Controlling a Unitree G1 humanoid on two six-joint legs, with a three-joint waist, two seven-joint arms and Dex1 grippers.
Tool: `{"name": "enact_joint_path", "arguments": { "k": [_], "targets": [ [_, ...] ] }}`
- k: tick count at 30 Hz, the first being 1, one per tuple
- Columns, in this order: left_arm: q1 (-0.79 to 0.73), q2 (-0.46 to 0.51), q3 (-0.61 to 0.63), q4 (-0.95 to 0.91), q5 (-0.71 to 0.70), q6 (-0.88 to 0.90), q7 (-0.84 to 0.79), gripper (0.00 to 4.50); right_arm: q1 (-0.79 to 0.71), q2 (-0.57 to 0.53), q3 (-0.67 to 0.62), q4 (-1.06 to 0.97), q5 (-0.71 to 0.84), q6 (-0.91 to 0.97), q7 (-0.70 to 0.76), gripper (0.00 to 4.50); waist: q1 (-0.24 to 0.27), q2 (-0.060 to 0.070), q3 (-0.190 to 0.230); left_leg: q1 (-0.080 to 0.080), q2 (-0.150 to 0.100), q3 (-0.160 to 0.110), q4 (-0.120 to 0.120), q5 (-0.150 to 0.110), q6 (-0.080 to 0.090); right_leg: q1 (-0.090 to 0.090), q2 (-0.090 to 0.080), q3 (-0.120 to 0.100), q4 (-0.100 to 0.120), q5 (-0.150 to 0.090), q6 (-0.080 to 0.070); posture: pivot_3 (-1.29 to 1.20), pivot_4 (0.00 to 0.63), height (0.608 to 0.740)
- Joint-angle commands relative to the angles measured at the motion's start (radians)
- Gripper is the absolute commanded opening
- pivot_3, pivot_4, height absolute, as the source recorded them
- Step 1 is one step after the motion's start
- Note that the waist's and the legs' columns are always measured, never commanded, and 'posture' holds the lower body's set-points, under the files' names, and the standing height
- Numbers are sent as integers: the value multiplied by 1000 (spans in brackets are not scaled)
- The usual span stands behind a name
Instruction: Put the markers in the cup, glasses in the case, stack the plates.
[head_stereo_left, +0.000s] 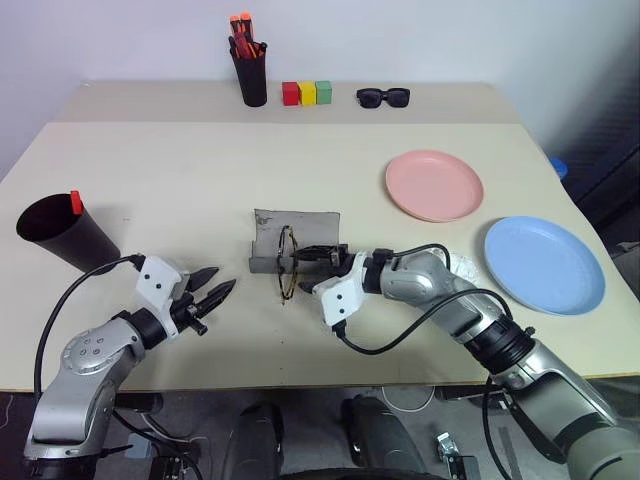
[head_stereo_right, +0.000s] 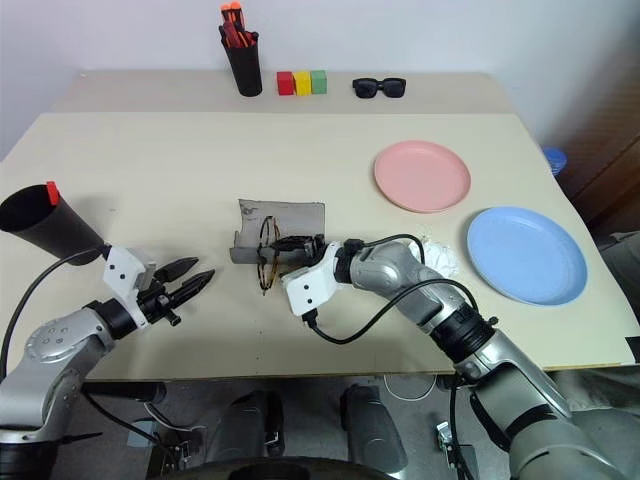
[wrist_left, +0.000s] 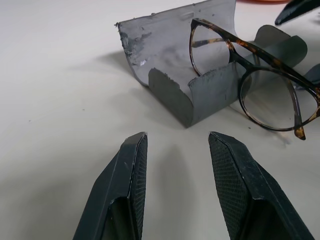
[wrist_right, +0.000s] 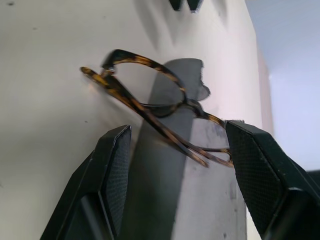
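Observation:
The grey case (head_stereo_left: 295, 238) lies open mid-table. The glasses (head_stereo_left: 287, 262) stand upright across its front wall, one lens inside and one outside (wrist_left: 270, 97). My right gripper (wrist_right: 177, 130) reaches in from the right with its jaws wide around the temples; one temple end lies against a finger, the other finger is apart from them. My left gripper (head_stereo_left: 212, 290) hovers open and empty left of the case. The black cup (head_stereo_left: 60, 235) stands upright at the far left with a marker's red cap (head_stereo_left: 75, 202) poking from its rim. The pink plate (head_stereo_left: 434, 185) and blue plate (head_stereo_left: 544, 265) lie apart at right.
At the back stand a narrow black cup of orange-red pens (head_stereo_left: 249, 70), three coloured blocks (head_stereo_left: 306, 93) and black sunglasses (head_stereo_left: 383, 97). Something white and crumpled (head_stereo_left: 462, 268) lies beside my right forearm. Bare tabletop stretches between the cup and the case.

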Motion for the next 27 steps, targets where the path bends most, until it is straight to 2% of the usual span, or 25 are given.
{"name": "enact_joint_path", "arguments": {
  "k": [1, 5, 6, 8, 12, 27],
  "targets": [
    [4, -5, 16, -29, -6, -14, 7, 1950, -24, 31, -12, 34, -33, -66, -50, 3017, 0, 0, 0, 0, 0, 0, 0, 0, 0, 0, 0, 0, 0, 0, 0, 0, 150, 722],
    [1, -4, 15, -27, -6, -14, 7, 1950, -33, 61, -9, 90, -63, -114, -82, 3017, 0, 0, 0, 0, 0, 0, 0, 0, 0, 0, 0, 0, 0, 0, 0, 0, 150, 722],
    [1, -4, 15, -27, -6, -14, 7, 1950, -34, 67, -9, 100, -69, -124, -87, 2782, 0, 0, 0, 0, 0, 0, 1, 0, 0, 1, 0, 0, 0, 0, 0, 0, 150, 722],
    [1, -2, 17, -29, -7, -13, 7, 1950, -35, 77, -8, 117, -78, -144, -96, 2167, 0, 0, 0, 0, 0, 0, 1, 0, 0, 1, 0, 0, 0, 0, 0, 0, 150, 722],
    [5, 1, 23, -36, -10, -10, 8, 1950, -35, 85, -17, 125, -94, -175, -119, 155, 0, 0, 0, 0, 0, 0, 1, 0, 0, 1, 0, 0, 0, 0, 0, 0, 150, 722],
    [-5, -4, 21, -28, -14, -13, 9, 1950, -83, 80, -88, 88, -168, -287, -306, 65, 0, 0, 0, 1, 0, 0, 1, 0, 0, 2, 0, 0, 1, 0, 0, 0, 150, 722]
  ]
}}
